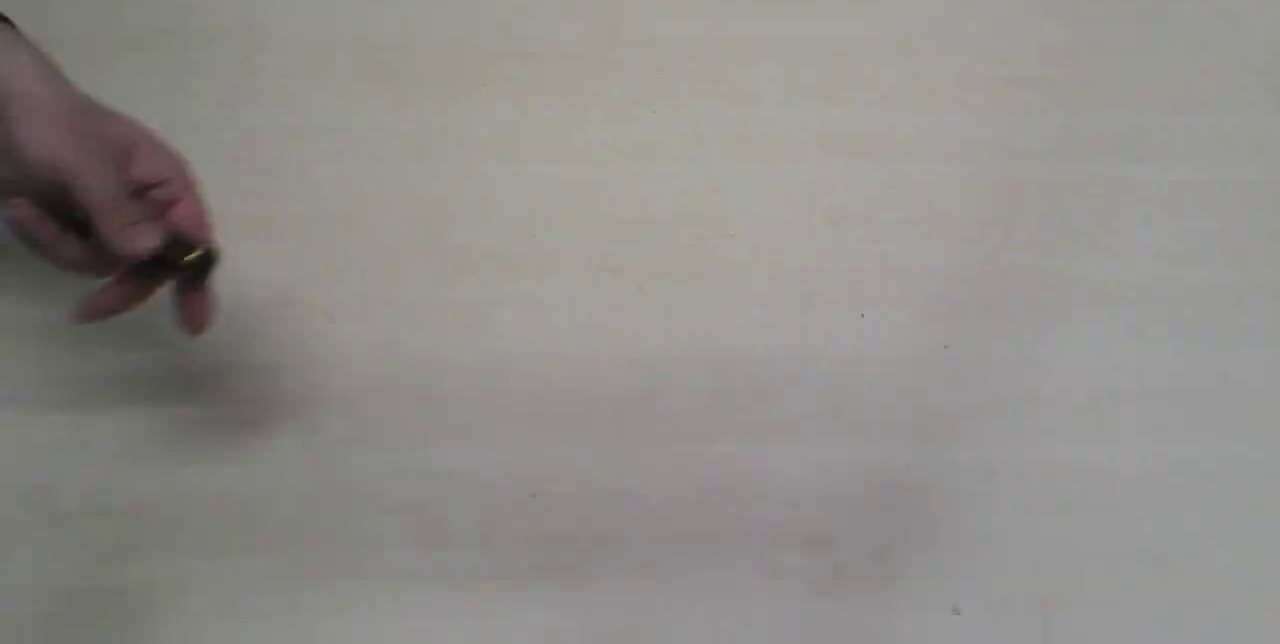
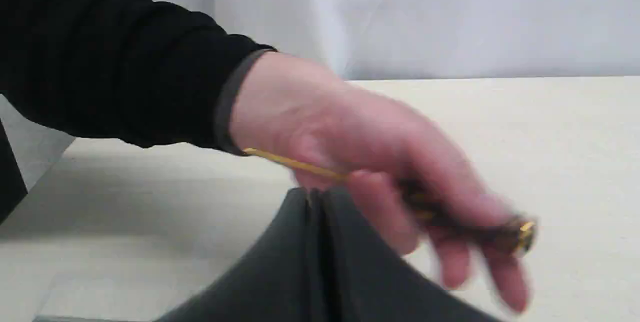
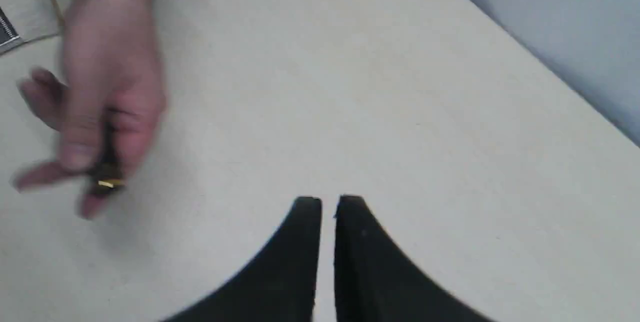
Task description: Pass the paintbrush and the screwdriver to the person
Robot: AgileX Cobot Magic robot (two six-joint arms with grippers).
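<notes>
The person's hand reaches in over the table's left side and holds the screwdriver by its black handle. In the left wrist view the hand with its dark sleeve cuff grips the screwdriver, the gold shaft sticking out toward the wrist. My left gripper is shut and empty just below that hand. My right gripper is shut with only a thin slit between its fingers, apart from the hand and screwdriver. The paintbrush is out of view. Neither gripper shows in the exterior view.
The pale wooden table fills the exterior view. A white cloth backdrop hangs behind its far edge. A dark striped item lies at the table's corner near the person's arm.
</notes>
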